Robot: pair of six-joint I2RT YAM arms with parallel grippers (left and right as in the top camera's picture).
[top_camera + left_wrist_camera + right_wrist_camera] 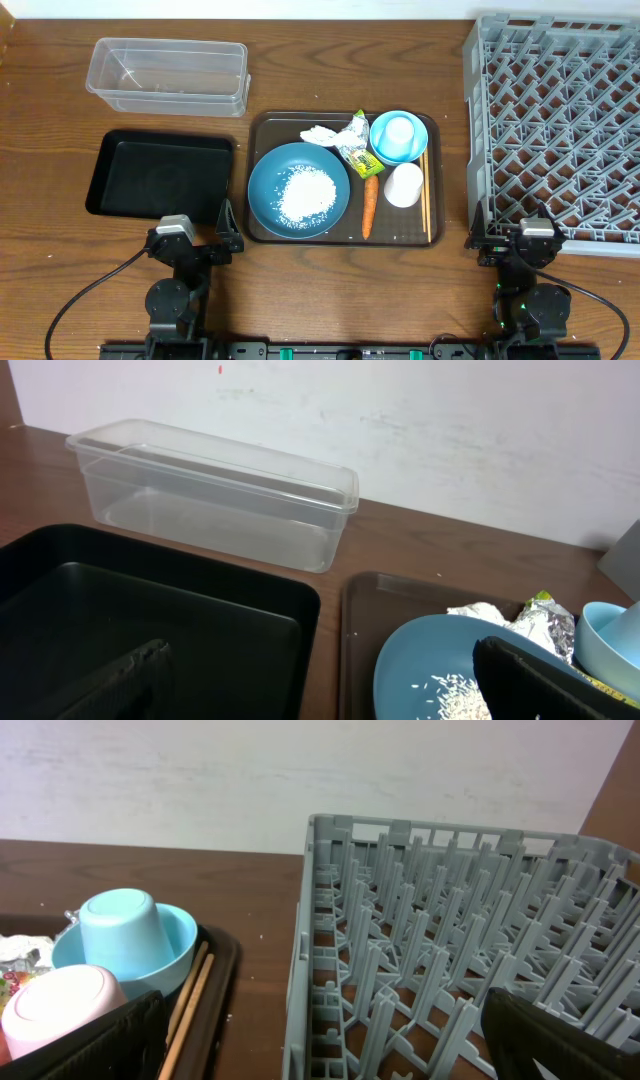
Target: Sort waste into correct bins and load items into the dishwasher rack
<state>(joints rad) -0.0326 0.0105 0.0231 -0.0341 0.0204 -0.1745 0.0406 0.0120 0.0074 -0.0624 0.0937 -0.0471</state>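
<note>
Far left: the clear plastic tub (168, 75) is seen at the far side of the table (40, 120); the shallow black tray (160, 175) is set nearer, just apart from it. The left gripper (193, 238) is held raised at the near right corner of the black tray; its jaws are spread wide, and nothing is gripped.

Centre: the brown serving tray (275, 128) is placed just right of the black tray; all the waste and the items are found on it. The dark blue plate (268, 185) is set at its left side; the loose rice (305, 193) is heaped on the plate. The crumpled tissue (320, 134) is lodged at the plate's far rim; the wrapper (357, 148) is touching it on the right. The carrot (369, 205) is laid lengthwise just right of the plate. The light blue bowl (422, 145) is seated in the far right corner, with a pale blue cup (398, 131) turned mouth-down inside it; the white cup (403, 185) is stood just near of the bowl; the chopsticks (424, 195) are laid side by side along the tray's right rim.

Right: the grey dishwasher rack (560, 120) is set right of the serving tray, with a strip of table between. The right gripper (512, 238) is held at the rack's near left corner; its jaws are likewise parted wide, and nothing is held.
</note>
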